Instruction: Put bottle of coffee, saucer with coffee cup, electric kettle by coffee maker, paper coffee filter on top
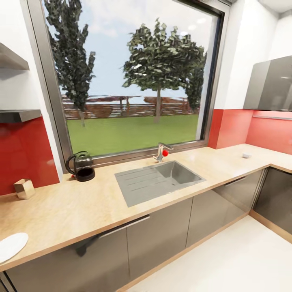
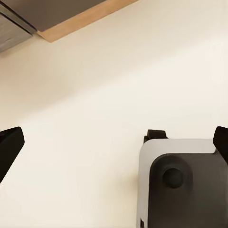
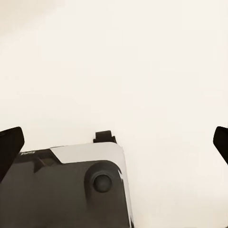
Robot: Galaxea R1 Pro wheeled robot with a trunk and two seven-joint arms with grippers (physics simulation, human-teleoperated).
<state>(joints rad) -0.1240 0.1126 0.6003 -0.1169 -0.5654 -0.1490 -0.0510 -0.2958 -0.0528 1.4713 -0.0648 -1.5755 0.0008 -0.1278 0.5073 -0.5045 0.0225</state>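
The electric kettle (image 1: 82,166) stands upright on the counter (image 1: 81,211), against the window sill and well to the left of the sink (image 1: 158,180). The saucer (image 1: 11,246) lies flat at the counter's front edge, far left of the sink and well apart from the kettle; nothing rests on it. A small tan block (image 1: 25,188) sits near the red backsplash, left of the kettle and well apart from it; its identity cannot be told. A small pale item (image 1: 246,155) lies on the counter well to the right of the sink, too small to identify.

Judgement on progress: the station is not assembled. Kettle and saucer are on the counter but far from each other, and no dark drum-shaped appliance stands near the sink for them to be grouped around. Every placement appears outstanding.

The faucet (image 1: 162,152) stands at the back rim of the sink, beneath the window (image 1: 129,73).

Arm pose: both wrist cameras look down at pale floor with the robot's own base below them, so both arms appear to hang low, away from the counter. The left claw (image 2: 114,145) has its fingertips spread wide with nothing between them. The right claw (image 3: 114,145) is likewise spread wide and empty.
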